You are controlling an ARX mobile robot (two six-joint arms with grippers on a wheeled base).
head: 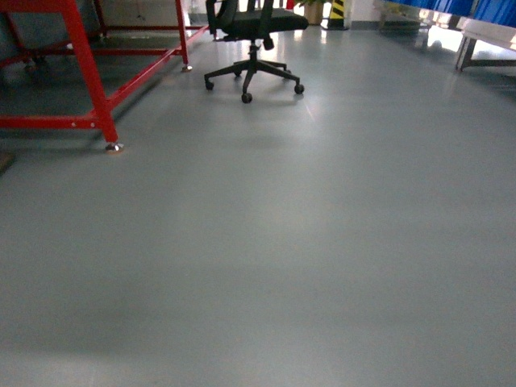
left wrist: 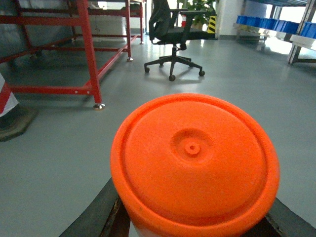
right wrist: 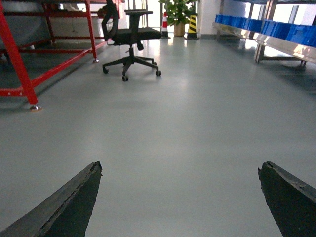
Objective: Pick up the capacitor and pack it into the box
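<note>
The capacitor [left wrist: 193, 163] fills the left wrist view: a round orange-red cap with a small hub in its middle and a pale body just showing under the rim. My left gripper [left wrist: 192, 219] is shut on it, one dark finger [left wrist: 101, 215] at its lower left and the other at its lower right. In the right wrist view my right gripper [right wrist: 180, 170] stands open over bare grey floor, with nothing between its two dark fingertips. The box is out of view. Neither gripper shows in the head view.
A red steel frame [head: 93, 76] stands at the left on small feet. A black office chair [head: 254, 32] on castors sits ahead. Metal shelving with blue bins [right wrist: 266, 27] runs along the right. A potted plant [right wrist: 177, 12] and striped cones stand at the far wall.
</note>
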